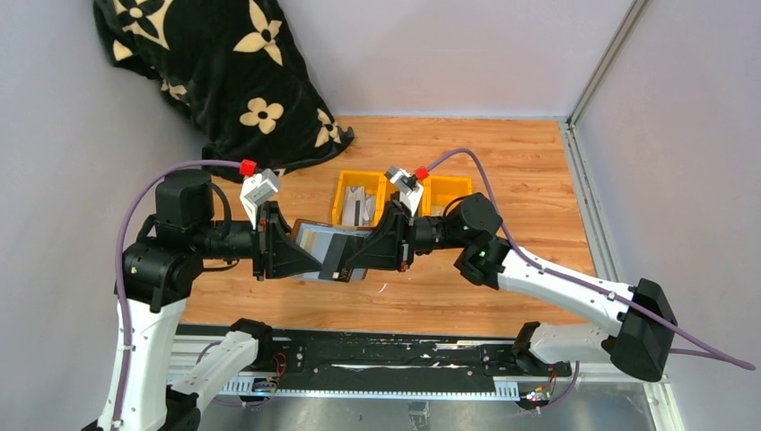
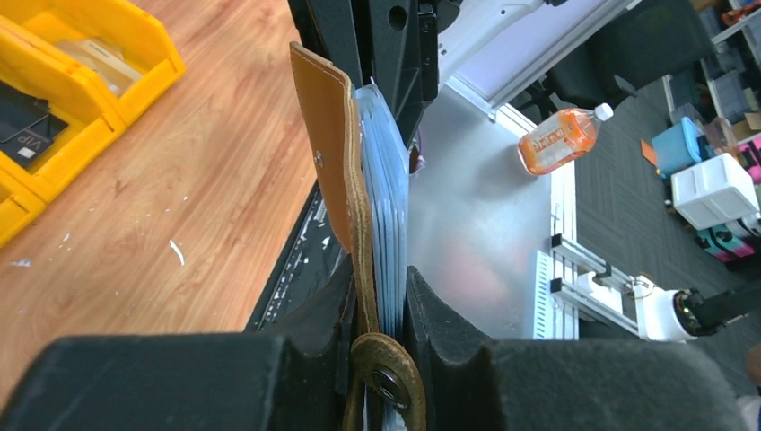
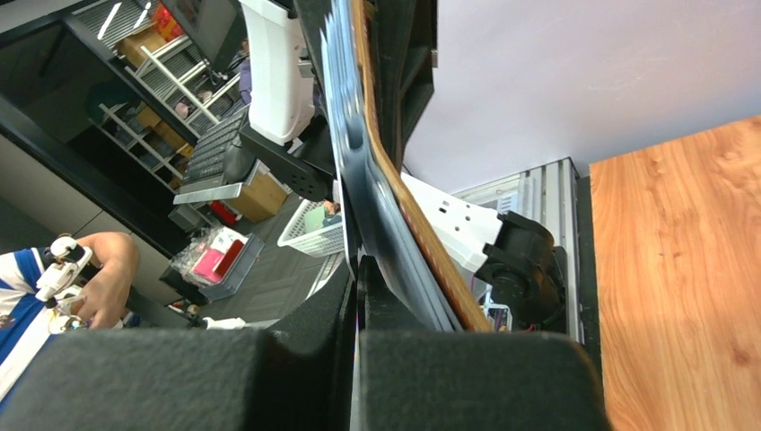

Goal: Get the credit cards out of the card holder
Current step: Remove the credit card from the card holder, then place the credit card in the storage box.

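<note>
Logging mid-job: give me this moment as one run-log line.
left claw: shut on card holder, held above table | right claw: shut at inner sleeves, catch unclear | yellow bin: dark VIP card inside

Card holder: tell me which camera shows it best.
Top external: only there is the card holder seen face-on, its grey inside showing. Both wrist views catch it edge-on: brown leather beside stacked blue sheets.

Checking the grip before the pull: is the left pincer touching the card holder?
Touching. The left wrist view shows the left pincer clamped on the card holder.
</note>
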`<state>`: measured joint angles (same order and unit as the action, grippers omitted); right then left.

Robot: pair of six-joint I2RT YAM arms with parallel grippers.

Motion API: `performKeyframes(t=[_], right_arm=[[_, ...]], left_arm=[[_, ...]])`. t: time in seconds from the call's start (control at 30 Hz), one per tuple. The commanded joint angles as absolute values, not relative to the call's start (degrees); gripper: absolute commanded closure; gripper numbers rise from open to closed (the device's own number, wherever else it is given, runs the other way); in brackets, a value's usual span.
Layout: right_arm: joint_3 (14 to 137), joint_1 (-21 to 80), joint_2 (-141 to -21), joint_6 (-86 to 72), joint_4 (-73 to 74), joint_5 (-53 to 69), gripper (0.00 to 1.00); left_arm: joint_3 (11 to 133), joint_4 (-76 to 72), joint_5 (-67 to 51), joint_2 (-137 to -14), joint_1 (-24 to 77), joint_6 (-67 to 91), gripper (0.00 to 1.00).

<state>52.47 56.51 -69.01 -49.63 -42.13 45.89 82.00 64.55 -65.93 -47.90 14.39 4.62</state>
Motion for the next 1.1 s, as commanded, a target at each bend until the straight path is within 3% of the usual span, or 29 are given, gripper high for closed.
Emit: performKeyframes(t=[0.0, 0.43, 0.67, 0.8, 0.93, 1.07], right_arm=[[49.39, 53.72, -65.46, -50.71, -43.67, 44.31, 1.00], [47.92, 42.90, -58.32, -48.15, -29.90, 48.81, 1.00], [57.22, 35.56, -59.55, -32.10, 0.56, 45.52, 1.00], [61.86, 33.60, -63.16, -21.18, 15.93, 34.42, 1.00], [66.09, 32.48, -72.20, -16.49, 21.19, 24.48, 1.00], [73.40, 30.75, -84.38, -16.40, 23.19, 25.00, 1.00]], left_arm=[[84.33, 64.56, -65.11, -47.33, 14.68, 3.86, 1.00], [84.93, 66.25, -44.40, -44.30, 14.68, -11.74, 1.00], [82.84, 69.66, -40.22, -44.18, 14.67, -18.42, 1.00], [81.15, 72.05, -39.47, -43.41, 14.68, -21.91, 1.00], [79.26, 72.96, -39.46, -42.34, 14.68, -24.59, 1.00], [78.70, 75.36, -38.80, -43.00, 14.72, -26.53, 1.00]])
